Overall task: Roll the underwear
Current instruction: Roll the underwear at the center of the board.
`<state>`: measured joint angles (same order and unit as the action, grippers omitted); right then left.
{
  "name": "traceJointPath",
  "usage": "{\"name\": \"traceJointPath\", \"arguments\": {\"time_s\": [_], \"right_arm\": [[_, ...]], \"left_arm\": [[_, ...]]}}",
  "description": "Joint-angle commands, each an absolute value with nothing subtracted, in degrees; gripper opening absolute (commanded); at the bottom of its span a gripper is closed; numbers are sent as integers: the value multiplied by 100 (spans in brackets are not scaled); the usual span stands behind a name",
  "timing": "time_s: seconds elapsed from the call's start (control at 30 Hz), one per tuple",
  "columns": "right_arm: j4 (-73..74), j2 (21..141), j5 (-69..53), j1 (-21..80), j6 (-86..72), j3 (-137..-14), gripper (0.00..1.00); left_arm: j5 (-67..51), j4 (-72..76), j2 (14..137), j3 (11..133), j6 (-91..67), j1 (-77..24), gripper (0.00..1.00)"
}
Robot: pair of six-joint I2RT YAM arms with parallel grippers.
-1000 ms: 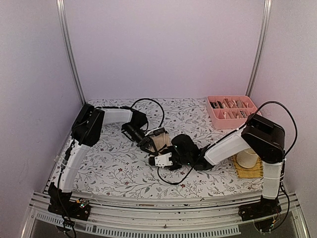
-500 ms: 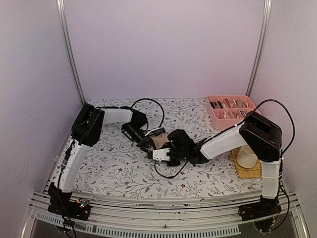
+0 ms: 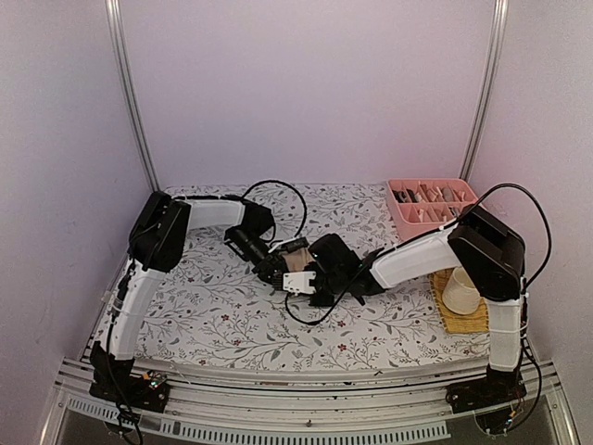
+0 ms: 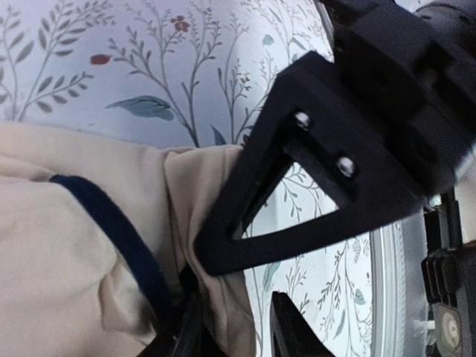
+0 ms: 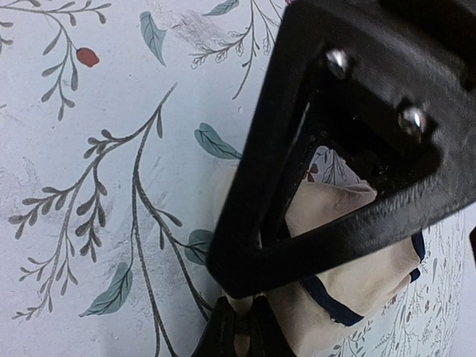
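The right pincer is closed, its 2 fingers pressed together on a thin fold at the edge of the beige underwear. Just above those tips in the right wrist view, the cloth bunches up, pale with dark edging. A triangular black finger of the other arm stands over it.

The left pincer is partly open. Its 2 fingers stand apart at the bottom of the left wrist view, with a fold of the same cloth lying in the gap between them. I cannot tell whether either finger presses on the cloth. The right arm's triangular finger crosses this view and rests against the cloth's edge.

The beige underwear lies bunched on the floral surface, near its middle. From above it shows only as a small pale patch, right where the 2 pincers meet. The left arm reaches in from the far left and the right arm from the right. A black cable loops over the surface behind the left arm's wrist.

Farther out, a pink tray sits at the far right corner of the surface. Its compartments hold small rolled things too small to make out. Near the right arm's base, a pale cup stands on a yellow mat.
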<state>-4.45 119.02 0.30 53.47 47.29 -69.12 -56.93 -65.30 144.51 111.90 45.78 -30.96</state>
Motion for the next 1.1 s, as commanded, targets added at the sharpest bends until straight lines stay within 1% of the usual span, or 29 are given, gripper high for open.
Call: {"name": "traceJointPath", "arguments": {"time_s": [0.0,0.1,0.27,0.33,0.43,0.53,0.6,0.67,0.87,1.07], "right_arm": [[334,12097,-182,5291,4447,-6889,3],[488,12055,-289,5286,4361,-7105,3],[894,12040,-530,5283,4138,-7287,3],[1166,12064,-695,5290,4023,-7421,3],[1812,12209,-1095,5266,3755,-7787,3],[2534,12472,-1425,5219,3358,-8268,3],[2820,12576,-1672,5205,3195,-8451,3],[3035,12658,-1956,5171,3081,-8564,3],[3829,12909,-2723,5062,2476,-9068,4],[4331,13192,-3534,4968,1988,-9431,4]], "left_arm": [[-5503,-6323,13836,11008,4786,-3017,44],[-5547,-6232,13479,10864,4897,-3015,53],[-5594,-5981,12835,10428,5090,-2962,69],[-5586,-5712,12543,10111,5159,-2880,72],[-5503,-4997,12009,9410,5125,-2714,71],[-5125,-4008,11390,8449,5111,-2664,67],[-4864,-3268,10796,7760,5108,-2663,65],[-4705,-2658,10466,7191,5119,-2665,63],[-4644,-1642,9771,6048,5392,-2620,58],[-4367,-186,8934,4803,5521,-2696,55]]}}
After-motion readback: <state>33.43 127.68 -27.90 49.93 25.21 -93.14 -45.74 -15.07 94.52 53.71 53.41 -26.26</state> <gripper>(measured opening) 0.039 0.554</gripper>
